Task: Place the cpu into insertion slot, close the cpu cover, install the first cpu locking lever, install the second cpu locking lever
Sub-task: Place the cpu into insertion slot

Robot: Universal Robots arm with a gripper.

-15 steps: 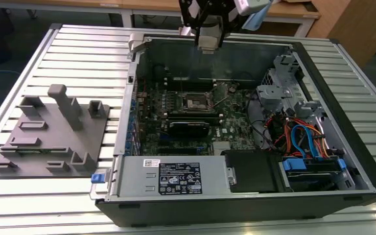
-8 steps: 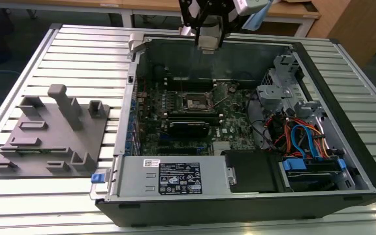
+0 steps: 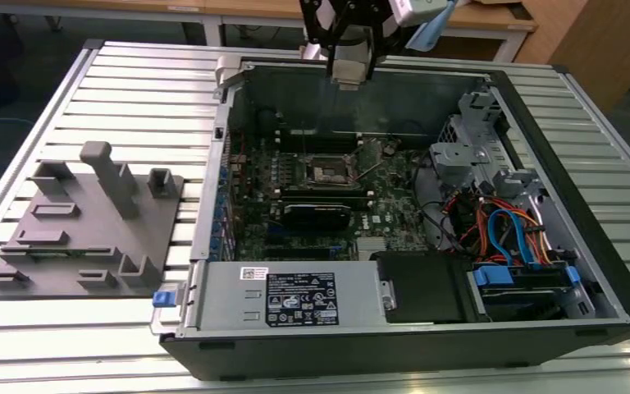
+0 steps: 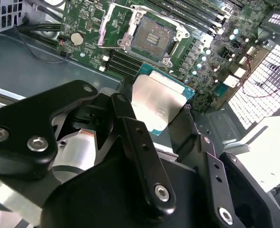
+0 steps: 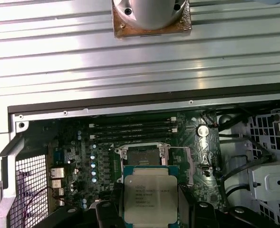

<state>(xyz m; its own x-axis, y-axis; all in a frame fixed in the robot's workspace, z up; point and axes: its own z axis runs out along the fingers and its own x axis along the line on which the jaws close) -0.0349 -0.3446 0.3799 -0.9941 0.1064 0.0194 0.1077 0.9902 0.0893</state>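
Chip gripped above the open case, socket bare.

Grey fixture block (image 3: 79,222) lies on the slatted table (image 3: 75,345), at the exterior view's left of the computer case (image 3: 403,336). Farther in, the insertion slot (image 3: 326,168) sits empty on the green board, with the cpu cover (image 4: 106,26) tipped up at one side. Over the case's far wall hangs the gripper (image 3: 348,70), jaws clamped on opposite edges of the cpu (image 5: 150,194), well apart from the slot.

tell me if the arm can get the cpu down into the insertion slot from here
Probably yes. The claw grips the cpu above the open case, and the insertion slot lies uncovered; no cable or part crosses the space between them.
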